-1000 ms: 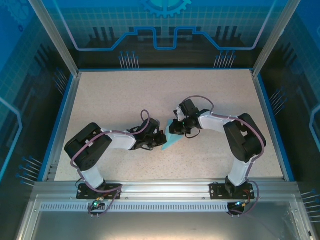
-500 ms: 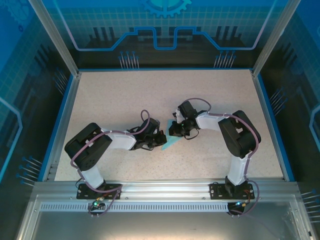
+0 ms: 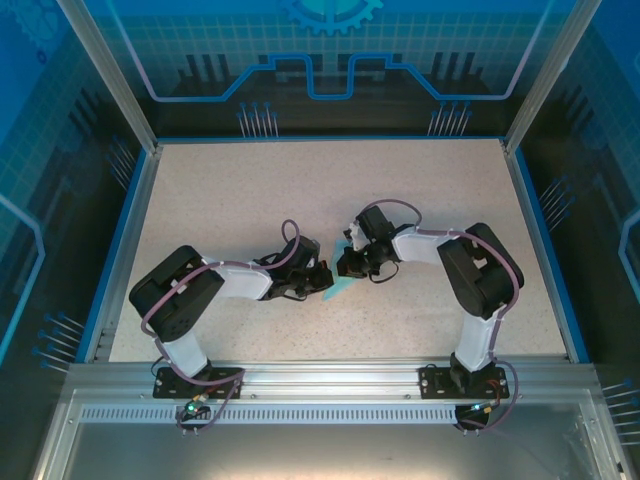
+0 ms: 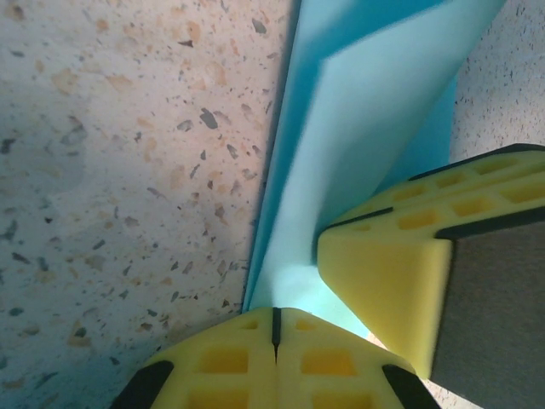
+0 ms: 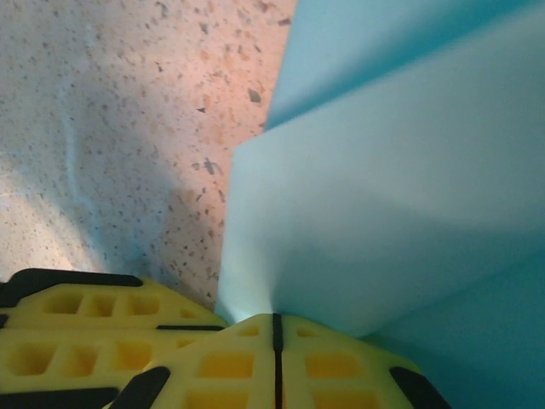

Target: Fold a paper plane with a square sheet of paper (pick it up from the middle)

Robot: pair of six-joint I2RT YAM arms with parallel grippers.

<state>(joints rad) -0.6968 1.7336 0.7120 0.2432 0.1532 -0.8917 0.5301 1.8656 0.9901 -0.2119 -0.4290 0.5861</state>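
Blue paper (image 4: 366, 128) pinched in left claw (image 4: 274, 319), right claw (image 5: 274, 325)

A robotics lab test cell is indicated. A speckled tabletop (image 3: 250, 200) is enclosed by aluminium profile posts (image 3: 105, 75) and by blue panels (image 3: 330, 60) printed with grid, gear and circuit motifs across the top of the frame. A left arm (image 3: 180, 295) and a right arm (image 3: 485, 275) are bolted to a slotted rail (image 3: 330, 380) at the bottom.

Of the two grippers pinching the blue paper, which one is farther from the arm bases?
The right gripper: it pinches the blue paper near its middle, while the left gripper pinches closer to the bases.
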